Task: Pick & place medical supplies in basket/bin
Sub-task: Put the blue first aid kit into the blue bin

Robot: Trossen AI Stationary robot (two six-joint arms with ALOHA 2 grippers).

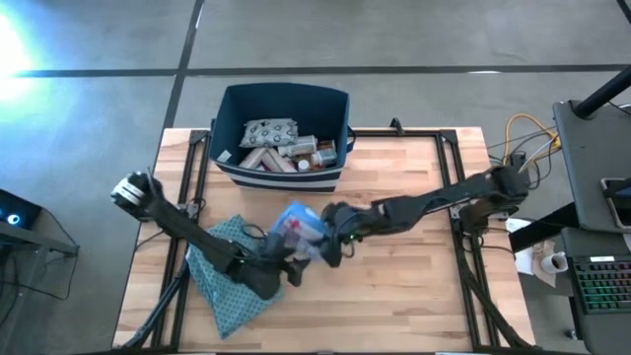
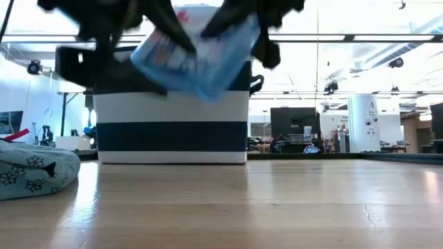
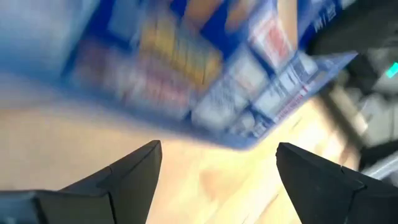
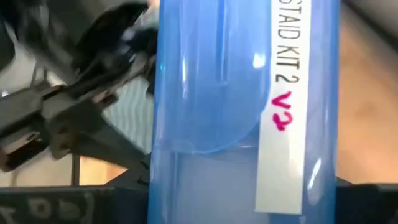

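Blue first-aid box (image 1: 299,226) lifted off counter, tilted, just in front of bin. Navy bin (image 1: 237,106) with white stripes at counter's far edge, holding grey patterned pouch (image 1: 267,132), bottles (image 1: 315,156).

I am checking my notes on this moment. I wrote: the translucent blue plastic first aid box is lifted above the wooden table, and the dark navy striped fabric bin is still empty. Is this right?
Not quite. The translucent blue plastic first aid box is indeed lifted above the wooden table, but the dark navy striped fabric bin is not empty: the high view shows a grey patterned pouch and several small supplies already inside it.
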